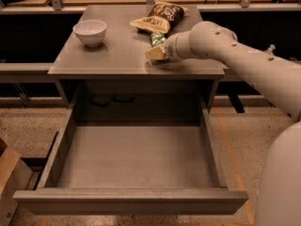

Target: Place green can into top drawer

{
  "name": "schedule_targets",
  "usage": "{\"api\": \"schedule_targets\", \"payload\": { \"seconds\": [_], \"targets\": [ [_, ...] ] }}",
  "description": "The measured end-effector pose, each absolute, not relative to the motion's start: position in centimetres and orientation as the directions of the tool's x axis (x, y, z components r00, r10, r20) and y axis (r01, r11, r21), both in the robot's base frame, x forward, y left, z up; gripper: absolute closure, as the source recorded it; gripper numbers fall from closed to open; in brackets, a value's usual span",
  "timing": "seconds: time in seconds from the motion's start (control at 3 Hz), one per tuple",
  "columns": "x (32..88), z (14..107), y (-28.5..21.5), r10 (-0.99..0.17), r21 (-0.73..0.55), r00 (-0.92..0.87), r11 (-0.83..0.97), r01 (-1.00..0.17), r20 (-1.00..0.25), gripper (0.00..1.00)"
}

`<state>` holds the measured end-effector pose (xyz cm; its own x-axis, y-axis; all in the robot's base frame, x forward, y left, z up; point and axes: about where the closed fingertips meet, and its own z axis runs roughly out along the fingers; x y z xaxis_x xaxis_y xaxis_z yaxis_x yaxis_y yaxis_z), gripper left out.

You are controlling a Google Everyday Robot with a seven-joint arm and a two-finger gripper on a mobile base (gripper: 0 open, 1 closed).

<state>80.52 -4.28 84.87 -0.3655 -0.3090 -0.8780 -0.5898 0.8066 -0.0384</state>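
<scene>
The green can [157,38] stands on the grey table top [117,55] at the right, just in front of the chip bag. My gripper [155,53] is low over the table top right beside the can, on its near side, and hides part of it. I cannot tell whether it touches the can. The top drawer [134,200] is pulled wide open below the table front, and its inside holds nothing.
A white bowl [90,32] stands at the table's back left. A tan-and-brown chip bag [159,18] lies at the back, behind the can. A cardboard box [7,173] sits on the floor at the left of the drawer. My arm [244,65] reaches in from the right.
</scene>
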Motion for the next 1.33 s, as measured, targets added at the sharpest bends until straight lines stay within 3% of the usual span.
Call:
{"api": "schedule_targets", "payload": {
  "seconds": [0.33,0.67,1.33],
  "targets": [
    [79.9,85.9,-3.9,-0.292,-0.027,-0.338,0.791,-0.612,-0.895,0.87],
    [78.6,88.2,-4.0,-0.296,-0.034,-0.296,0.757,-0.652,-0.908,1.0],
    [72.2,89.8,-5.3,-0.28,0.026,-0.293,0.68,-0.733,-0.914,1.0]
  ]
}}
